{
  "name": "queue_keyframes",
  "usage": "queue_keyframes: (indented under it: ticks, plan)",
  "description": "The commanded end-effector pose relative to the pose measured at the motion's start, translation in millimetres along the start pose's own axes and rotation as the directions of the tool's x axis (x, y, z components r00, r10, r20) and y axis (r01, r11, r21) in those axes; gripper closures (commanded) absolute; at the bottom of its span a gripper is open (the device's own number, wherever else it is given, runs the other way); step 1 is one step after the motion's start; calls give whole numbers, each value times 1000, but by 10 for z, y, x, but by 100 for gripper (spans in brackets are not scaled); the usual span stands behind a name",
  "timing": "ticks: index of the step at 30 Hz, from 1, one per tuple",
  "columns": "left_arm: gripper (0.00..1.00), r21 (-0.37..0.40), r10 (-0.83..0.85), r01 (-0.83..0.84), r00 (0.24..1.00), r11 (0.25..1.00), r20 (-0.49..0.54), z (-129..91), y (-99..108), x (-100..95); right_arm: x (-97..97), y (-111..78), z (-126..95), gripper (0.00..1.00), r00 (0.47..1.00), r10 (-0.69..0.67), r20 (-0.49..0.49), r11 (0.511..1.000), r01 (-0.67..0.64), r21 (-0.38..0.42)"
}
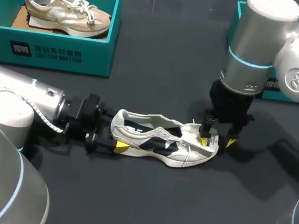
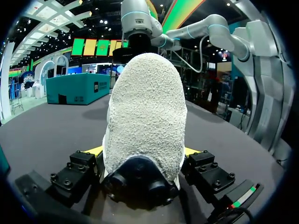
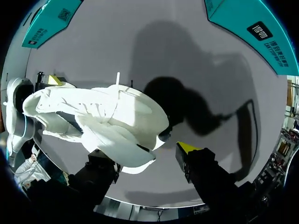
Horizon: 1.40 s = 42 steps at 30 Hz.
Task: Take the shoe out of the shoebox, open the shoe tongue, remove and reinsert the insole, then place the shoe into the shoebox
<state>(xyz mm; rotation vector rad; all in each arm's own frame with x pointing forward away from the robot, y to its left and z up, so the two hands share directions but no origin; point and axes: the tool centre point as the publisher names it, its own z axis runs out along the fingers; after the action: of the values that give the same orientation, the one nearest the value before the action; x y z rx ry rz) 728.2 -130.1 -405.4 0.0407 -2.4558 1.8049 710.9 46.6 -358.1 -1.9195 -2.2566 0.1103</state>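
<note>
- Far left, a teal cardboard shoebox [image 1: 45, 53] holds a beige shoe [image 1: 67, 12].
- The left gripper [image 1: 116, 136] clamps the white shoe's [image 1: 162, 139] nubbly rounded heel from both sides.
- The shoe lies on the dark matte table [image 1: 141, 201], lengthwise left to right, with its toe pointing right.
- The right gripper [image 1: 216, 141] is spread, with one tip on the toe and the other beside it.

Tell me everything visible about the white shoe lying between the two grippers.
The white shoe has dark side panels and white laces. It rests on the dark table, opening upward. The left gripper is shut on its heel; the open right gripper has one finger at its toe.
</note>
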Motion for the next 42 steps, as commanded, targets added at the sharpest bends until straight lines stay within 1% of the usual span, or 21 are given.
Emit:
queue_keyframes:
  ticks: [1, 4, 7, 9, 11, 15, 19, 23, 26, 28, 29, 31, 32, 33, 35, 36, 37, 38, 39, 41, 42]
  plan:
    - [100, 0, -1, 1, 1000, 1000, 1, 6, 35, -13, 20, 10, 119, 32, 999, 41, 24, 999, -40, -15]
    - [100, 0, -1, 1, 1000, 1000, 1, 6, 35, -13, 29, -37, 40, 34, 996, 69, 49, 997, -67, -37]
    - [100, 0, -1, 1, 1000, 1000, 1, 6, 35, -13, 64, -79, -116, 33, 994, 78, 79, 995, -74, -61]
    - [100, 0, -1, 1, 1000, 1000, 1, 6, 35, -13, 102, -102, -241, 31, 991, 81, 103, 994, -73, -76]
    - [100, 0, -1, 1, 1000, 1000, 1, 6, 35, -13, 149, -122, -369, 26, 989, 79, 128, 993, -67, -93]
    - [100, 0, -1, 1, 1000, 1000, 1, 6, 35, -13, 292, -151, -642, 24, 983, 57, 175, 993, -38, -111]
    - [100, 0, -1, 1, 1000, 1000, 1, 6, 35, -13, 471, -163, -905, 22, 979, -16, 202, 991, 42, -126]
    - [100, 0, -1, 1, 1000, 1000, 1, 6, 35, -13, 728, -165, -1182, 20, 962, -104, 254, 982, 139, -125]
    - [100, 0, -1, 1, 1000, 1000, 1, 6, 35, -13, 934, -140, -1346, 22, 934, -214, 287, 962, 253, -103]
    - [100, 0, -1, 1, 1000, 1000, 1, 6, 35, -13, 1104, -100, -1428, 23, 895, -320, 310, 929, 361, -83]
    - [100, 0, -1, 1, 1000, 1000, 1, 6, 35, -13, 1181, -81, -1455, 24, 873, -368, 321, 910, 409, -69]
    - [100, 0, -1, 1, 1000, 1000, 1, 6, 35, -13, 1363, -36, -1492, 30, 808, -488, 331, 849, 528, -36]
    - [100, 0, -1, 1, 1000, 1000, 1, 6, 35, -13, 1448, -19, -1501, 38, 766, -552, 331, 805, 593, -29]
    - [100, 0, -1, 1, 1000, 1000, 1, 6, 35, -13, 1529, -11, -1500, 52, 708, -626, 327, 744, 668, -23]
    - [100, 0, -1, 1, 1000, 1000, 1, 6, 35, -13, 1657, 1, -1477, 65, 646, -691, 324, 683, 730, 0]
    - [100, 0, -1, 1, 1000, 1000, 1, 6, 35, -13, 1717, -4, -1457, 82, 588, -744, 316, 621, 784, 2]
    - [100, 0, -1, 1, 1000, 1000, 1, 6, 35, -13, 1761, -11, -1435, 97, 562, -763, 320, 593, 805, 2]
    - [100, 0, -1, 1, 1000, 1000, 1, 6, 35, -13, 1795, -16, -1406, 100, 530, -790, 309, 558, 830, 5]
    - [100, 0, -1, 1, 1000, 1000, 1, 6, 35, -13, 1835, -32, -1371, 100, 470, -829, 304, 494, 869, 1]
    - [100, 0, -1, 1, 1000, 1000, 1, 6, 35, -13, 1897, -69, -1303, 100, 385, -872, 303, 398, 917, -21]
    - [100, 0, -1, 1, 1000, 1000, 1, 6, 35, -13, 1933, -94, -1249, 100, 294, -909, 296, 304, 953, -14]
